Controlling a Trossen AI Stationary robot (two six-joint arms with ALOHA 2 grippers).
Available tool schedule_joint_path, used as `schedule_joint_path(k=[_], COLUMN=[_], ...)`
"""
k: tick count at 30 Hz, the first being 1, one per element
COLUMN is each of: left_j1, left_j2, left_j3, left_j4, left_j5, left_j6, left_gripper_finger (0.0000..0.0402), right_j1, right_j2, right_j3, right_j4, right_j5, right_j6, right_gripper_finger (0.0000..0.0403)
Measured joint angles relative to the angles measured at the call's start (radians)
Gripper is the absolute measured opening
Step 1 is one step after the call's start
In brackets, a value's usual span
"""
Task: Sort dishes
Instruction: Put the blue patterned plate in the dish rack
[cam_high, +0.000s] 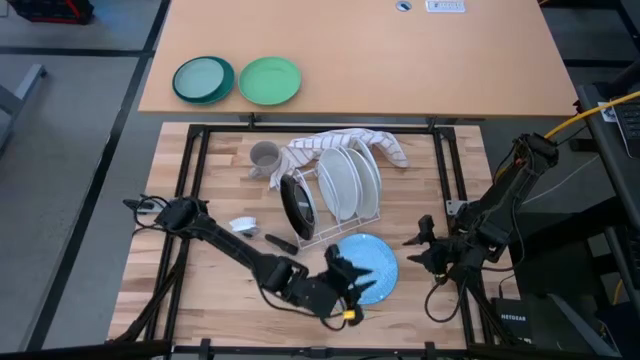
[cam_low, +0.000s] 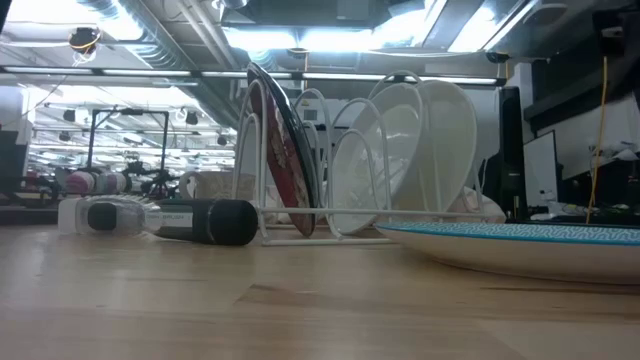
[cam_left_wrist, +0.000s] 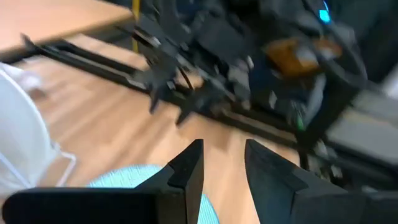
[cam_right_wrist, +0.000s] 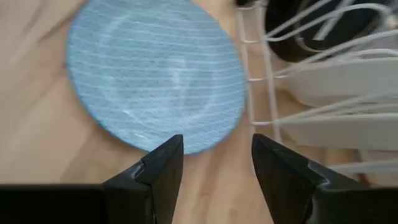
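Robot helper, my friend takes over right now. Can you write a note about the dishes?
Left gripper: open, empty, over the light blue plate lying flat on the table.
Right gripper: open, empty, beside that plate.
Done: three white plates and the flowered plate stand in the rack.
Left: blue plate; grey cup behind the rack.

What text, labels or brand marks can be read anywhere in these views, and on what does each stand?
"NETGEAR": on the dark box on the floor right of the table, in the high view; small, only just readable.
White label on the far tan table: has print, too small to read.
Nothing readable on the plates, the rack or either gripper.
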Motion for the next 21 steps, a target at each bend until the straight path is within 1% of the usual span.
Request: schedule_joint_path(k=[5, 8, 12, 17, 21], left_j1=[-0.04, -0.061, -0.077, -0.086, -0.084], left_j2=[0.0, 0.002, 0.001, 0.02, 0.051], left_j3=[0.0, -0.001, -0.049, -0.114, -0.14], left_j4=[-0.138, -0.193, -0.211, -0.214, -0.215], left_j5=[0.099, 0.12, 0.152, 0.157, 0.161], left_j6=[0.0, 0.0, 0.029, 0.094, 0.163], left_gripper_finger=[0.0106, 0.0106, 0.0106, 0.0106, 0.0106], right_j1=[0.0, 0.001, 0.001, 0.001, 0.001], right_j2=[0.06, 0.105, 0.157, 0.205, 0.234], right_j3=[0.001, 0.001, 0.001, 0.001, 0.001], right_j4=[0.115, 0.182, 0.264, 0.358, 0.397], right_j5=[-0.039, -0.04, -0.067, -0.104, -0.126], right_j6=[-0.001, 0.0, 0.0, 0.0, 0.0], right_gripper_finger=[0.0195, 0.0195, 0.0195, 0.0195, 0.0195])
